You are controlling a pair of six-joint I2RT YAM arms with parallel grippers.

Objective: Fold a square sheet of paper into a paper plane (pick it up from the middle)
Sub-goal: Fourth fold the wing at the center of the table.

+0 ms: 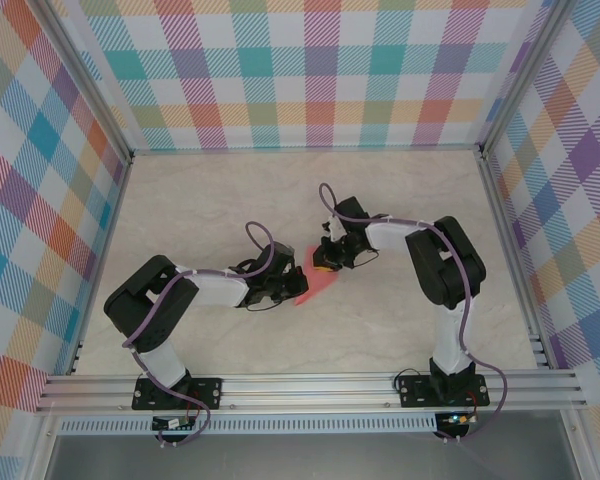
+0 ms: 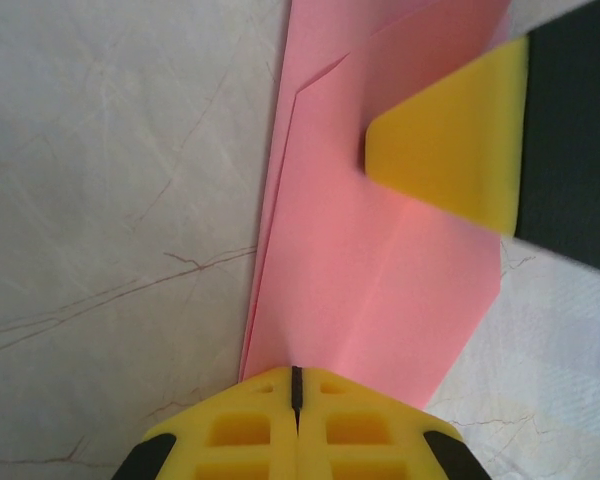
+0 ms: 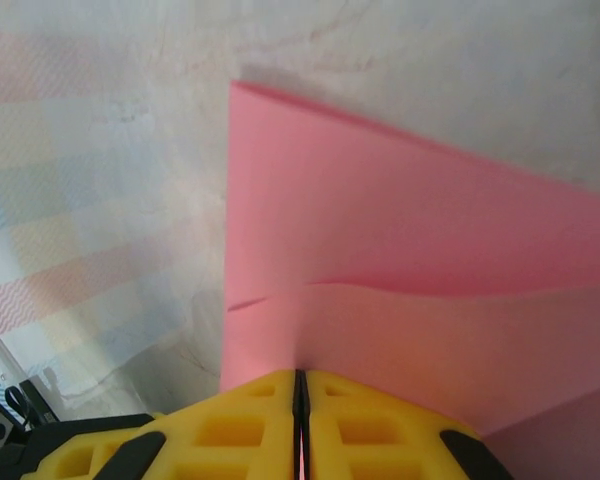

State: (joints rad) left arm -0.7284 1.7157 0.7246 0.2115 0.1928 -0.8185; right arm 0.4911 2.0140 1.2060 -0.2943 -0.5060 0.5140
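The square sheet of paper [image 1: 318, 287] lies folded into a narrow pink wedge on the table between my two grippers. In the left wrist view the paper [image 2: 380, 260] shows layered folds, and my left gripper [image 2: 296, 375] is shut with its tips set on the paper's near end. The right gripper's yellow fingertip [image 2: 450, 150] touches the far part. From above, the left gripper [image 1: 288, 282] sits at the paper's left and the right gripper [image 1: 326, 264] at its upper edge. My right gripper [image 3: 300, 378] is slightly open at a raised flap of the paper [image 3: 400, 250].
The pale marbled table [image 1: 220, 200] stretches around the paper. Checked walls [image 1: 310, 70] close the back and both sides. An aluminium rail [image 1: 310, 385] runs along the near edge by the arm bases.
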